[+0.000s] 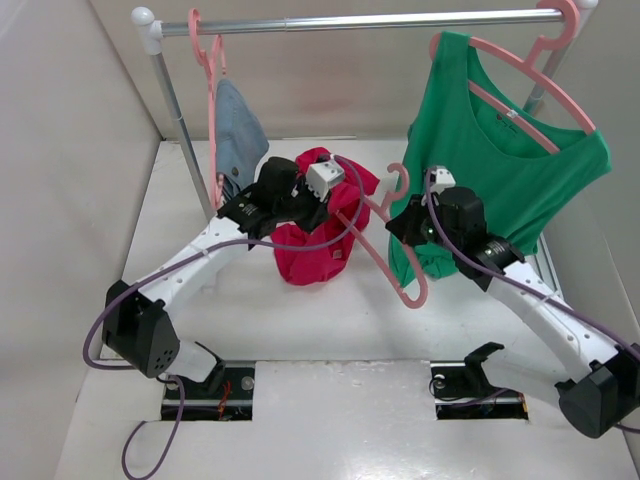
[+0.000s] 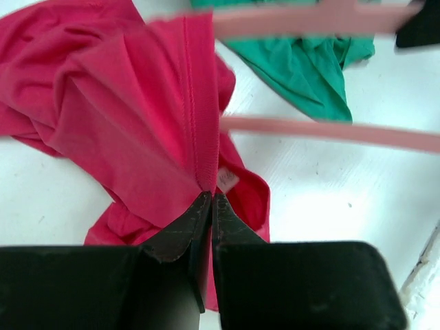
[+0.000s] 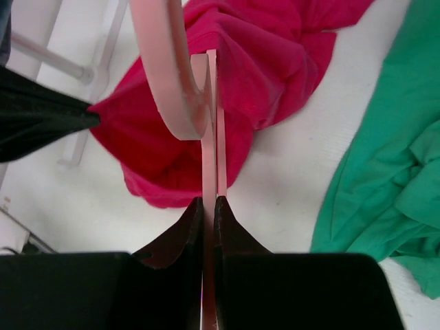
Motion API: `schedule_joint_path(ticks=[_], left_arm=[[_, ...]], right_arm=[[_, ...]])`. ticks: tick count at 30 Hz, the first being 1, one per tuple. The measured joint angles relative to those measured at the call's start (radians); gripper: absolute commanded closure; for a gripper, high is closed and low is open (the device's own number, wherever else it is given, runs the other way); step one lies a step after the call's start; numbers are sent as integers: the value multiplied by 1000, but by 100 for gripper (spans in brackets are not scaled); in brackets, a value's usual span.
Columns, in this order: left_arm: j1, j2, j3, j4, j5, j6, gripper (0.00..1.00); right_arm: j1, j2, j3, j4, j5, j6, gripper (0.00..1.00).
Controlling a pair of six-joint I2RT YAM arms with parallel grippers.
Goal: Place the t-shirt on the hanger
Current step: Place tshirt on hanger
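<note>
Crimson t-shirt [image 2: 130, 103] is being pinched by the left gripper [image 2: 210, 201] while the right gripper [image 3: 209, 201] is clamping the hanger [image 3: 165, 69], likely needing threading into the neck next.

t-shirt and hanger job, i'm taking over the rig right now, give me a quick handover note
Left gripper: fingers shut on the t-shirt, pinching a fold by the white neck label.
Right gripper: fingers shut on the hanger, just below its hook.
The t-shirt is bunched at mid-table, with the hanger held beside it and one arm reaching the cloth. Whether that arm is inside the shirt, I cannot tell.
Done: both things gripped.
Left: work the shirt over both hanger arms.
The green top and blue-grey garment hang on the rail.
</note>
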Motion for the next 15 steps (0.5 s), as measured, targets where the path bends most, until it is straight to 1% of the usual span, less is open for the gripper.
schedule_joint_path(ticks=[4,8,12,15], left_arm=[[0,0,0,-27,22,3,100],[0,-13,0,-45,69,17,100],[-14,-87,0,-51,99,50,100],[-45,-156,0,-48,108,72,100]], right_arm=[[-8,-35,-8,14,73,13,100],[-7,-31,-7,25,149,0,100],[-5,3,-4,28,200,-29,100],[12,28,27,32,230,-91,100]])
